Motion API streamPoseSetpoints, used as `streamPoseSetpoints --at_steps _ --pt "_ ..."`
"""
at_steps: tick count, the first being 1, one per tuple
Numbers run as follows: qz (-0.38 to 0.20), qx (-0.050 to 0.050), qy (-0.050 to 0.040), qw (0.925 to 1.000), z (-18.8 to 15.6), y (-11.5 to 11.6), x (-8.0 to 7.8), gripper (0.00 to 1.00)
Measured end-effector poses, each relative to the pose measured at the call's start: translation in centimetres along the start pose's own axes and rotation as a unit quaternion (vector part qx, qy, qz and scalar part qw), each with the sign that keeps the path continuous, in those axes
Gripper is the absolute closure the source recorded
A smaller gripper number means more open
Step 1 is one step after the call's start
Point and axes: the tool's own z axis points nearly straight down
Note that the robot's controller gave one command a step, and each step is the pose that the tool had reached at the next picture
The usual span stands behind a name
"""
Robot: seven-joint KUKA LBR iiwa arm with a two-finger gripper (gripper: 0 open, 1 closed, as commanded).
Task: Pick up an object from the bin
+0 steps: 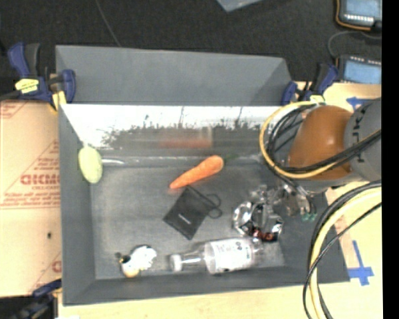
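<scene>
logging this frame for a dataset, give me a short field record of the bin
gripper: right part of bin, above shiny crumpled thing
carrot: mid-bin, lying slantwise
black pouch: between carrot and clear bottle
clear bottle: on its side, by near wall
white toy: left of the bottle
pale green piece: at left wall

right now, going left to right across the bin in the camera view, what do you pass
pale green oval thing → small white toy → black pouch → shiny crumpled thing → gripper
</scene>
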Motion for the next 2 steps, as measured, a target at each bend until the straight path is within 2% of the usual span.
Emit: streamPoseSetpoints --at_steps 1,2 --pt "0.003 0.000 0.0020 1.0000 -3.4 -0.1 0.2 1.00" --pt "-0.012 0.001 -0.0020 0.9999 -15.3 -1.2 0.0 1.00"
